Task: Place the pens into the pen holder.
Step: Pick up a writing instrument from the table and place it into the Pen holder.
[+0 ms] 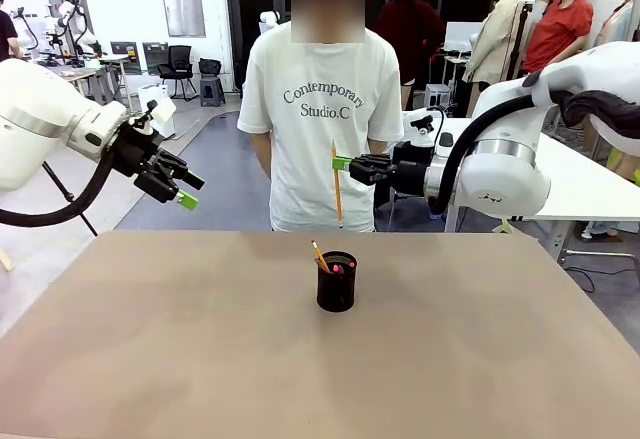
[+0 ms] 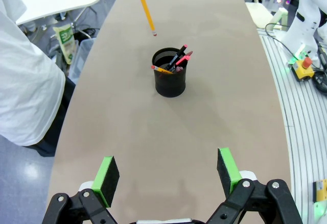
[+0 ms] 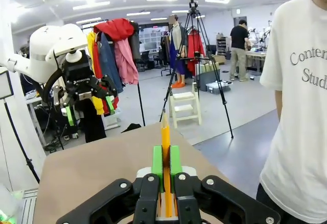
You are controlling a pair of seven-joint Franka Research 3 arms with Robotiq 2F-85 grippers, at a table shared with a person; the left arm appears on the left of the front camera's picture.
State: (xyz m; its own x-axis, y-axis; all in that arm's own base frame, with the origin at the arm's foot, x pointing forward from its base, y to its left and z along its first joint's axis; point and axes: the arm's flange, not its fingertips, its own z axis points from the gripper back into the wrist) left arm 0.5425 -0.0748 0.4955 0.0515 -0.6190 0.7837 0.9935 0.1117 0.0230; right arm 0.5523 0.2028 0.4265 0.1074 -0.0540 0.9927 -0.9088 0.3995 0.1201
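Right hand [image 1: 345,163] clamps a yellow pencil [image 1: 337,184] upright above the mesh pen holder [image 1: 336,281], pens [image 2: 178,60] inside; left hand [image 1: 178,187] wide open, empty.

pencils [image 1: 337,184]: 2 | pens [image 2: 179,59]: 2 | pen holder [image 1: 336,281]: 1 | table [image 1: 150,339]: 1 | person [image 1: 320,109]: 1

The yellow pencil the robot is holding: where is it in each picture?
Front view: pencil hangs upright from the right gripper, above the holder.
Left wrist view: top centre, slanting down toward the holder.
Right wrist view: bottom centre, clamped between green pads.
Shared landmark: the left gripper.
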